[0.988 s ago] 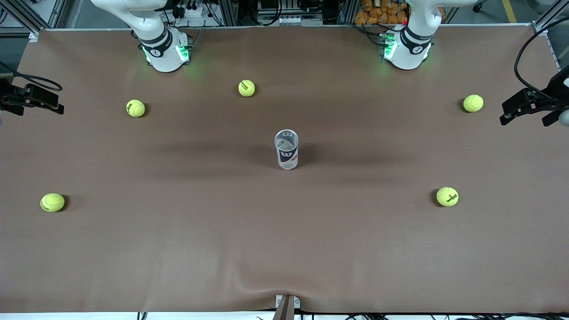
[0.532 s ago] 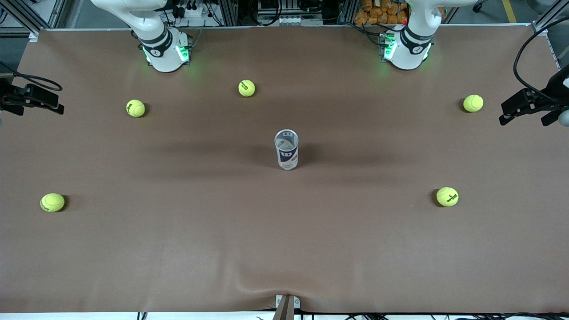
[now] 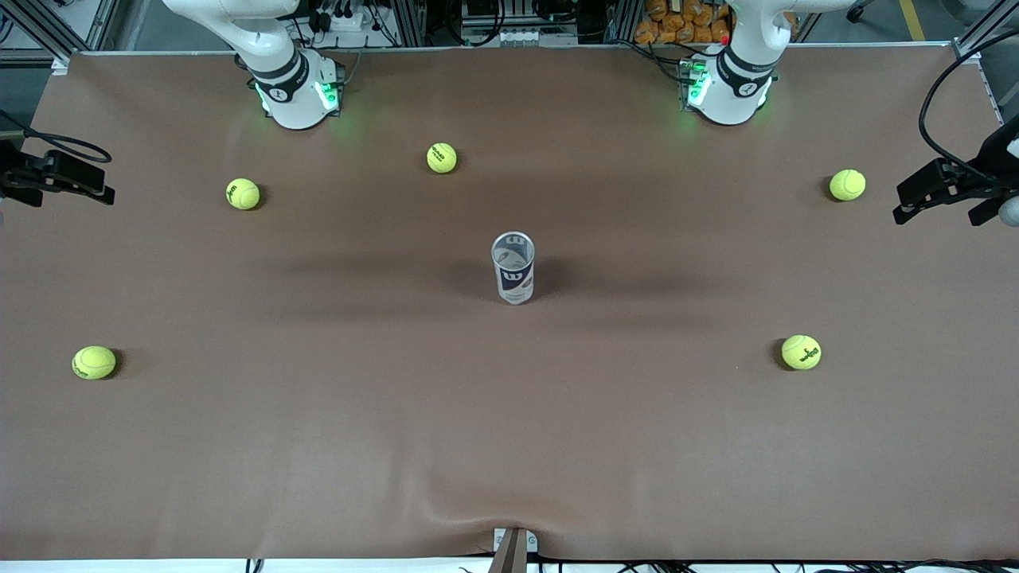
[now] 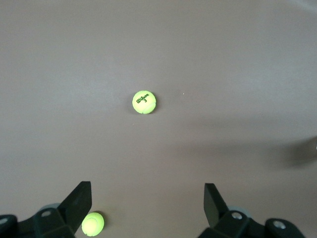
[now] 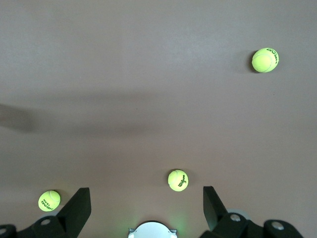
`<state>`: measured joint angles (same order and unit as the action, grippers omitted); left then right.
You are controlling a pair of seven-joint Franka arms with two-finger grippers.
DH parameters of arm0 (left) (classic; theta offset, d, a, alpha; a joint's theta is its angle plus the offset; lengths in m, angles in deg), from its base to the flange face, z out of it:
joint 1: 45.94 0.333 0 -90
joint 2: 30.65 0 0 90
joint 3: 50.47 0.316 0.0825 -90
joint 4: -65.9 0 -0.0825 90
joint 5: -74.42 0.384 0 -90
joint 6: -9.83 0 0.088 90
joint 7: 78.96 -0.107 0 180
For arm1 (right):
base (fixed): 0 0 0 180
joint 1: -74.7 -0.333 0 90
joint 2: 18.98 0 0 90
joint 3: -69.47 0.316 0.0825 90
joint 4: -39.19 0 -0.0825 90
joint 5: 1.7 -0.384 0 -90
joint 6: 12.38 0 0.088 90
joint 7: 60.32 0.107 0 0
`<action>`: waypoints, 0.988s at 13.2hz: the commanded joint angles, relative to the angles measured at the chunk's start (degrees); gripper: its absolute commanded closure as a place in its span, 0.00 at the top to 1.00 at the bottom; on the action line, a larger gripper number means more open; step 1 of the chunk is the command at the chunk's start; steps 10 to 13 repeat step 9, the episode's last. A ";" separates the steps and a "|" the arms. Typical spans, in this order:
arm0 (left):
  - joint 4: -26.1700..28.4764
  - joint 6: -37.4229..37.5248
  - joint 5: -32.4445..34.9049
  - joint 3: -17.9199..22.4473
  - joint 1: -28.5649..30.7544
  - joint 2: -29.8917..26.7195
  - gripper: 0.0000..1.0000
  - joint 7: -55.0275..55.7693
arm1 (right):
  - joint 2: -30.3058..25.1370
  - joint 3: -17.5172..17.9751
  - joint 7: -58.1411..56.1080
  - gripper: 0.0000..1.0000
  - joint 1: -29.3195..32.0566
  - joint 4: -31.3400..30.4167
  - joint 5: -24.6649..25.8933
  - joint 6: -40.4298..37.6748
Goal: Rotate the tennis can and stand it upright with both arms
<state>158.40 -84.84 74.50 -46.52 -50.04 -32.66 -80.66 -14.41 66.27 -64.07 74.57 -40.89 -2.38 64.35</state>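
The clear plastic tennis can stands upright mid-counter, seen only from the front; left gripper and right gripper hover high, jaws wide, empty

Tennis can upright at counter centre; five balls scattered round it, all well apart, none touching.

The front camera looks down from high across the brown table, facing both bases. Each wrist camera looks straight down from high. Front and left wrist views share two tennis balls.
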 commanded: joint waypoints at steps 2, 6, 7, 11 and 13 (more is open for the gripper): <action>0.94 0.71 0.28 0.09 -0.38 -1.24 1.00 0.47 | -0.18 -0.06 0.06 1.00 0.13 0.36 -0.38 -0.01; 0.85 2.83 0.27 0.09 -0.38 -1.24 1.00 0.55 | -0.18 -0.06 0.06 1.00 0.13 0.36 -0.38 -0.01; 0.85 2.83 0.27 0.09 -0.38 -1.33 1.00 0.47 | -0.18 -0.06 0.06 1.00 0.13 0.36 -0.38 -0.01; 0.85 2.83 0.36 0.09 -0.38 -1.24 1.00 0.64 | -0.18 -0.06 0.06 1.00 0.13 0.36 -0.38 -0.01; 0.85 2.83 0.36 0.09 -0.38 -1.24 1.00 0.64 | -0.18 -0.06 0.06 1.00 0.13 0.36 -0.38 -0.01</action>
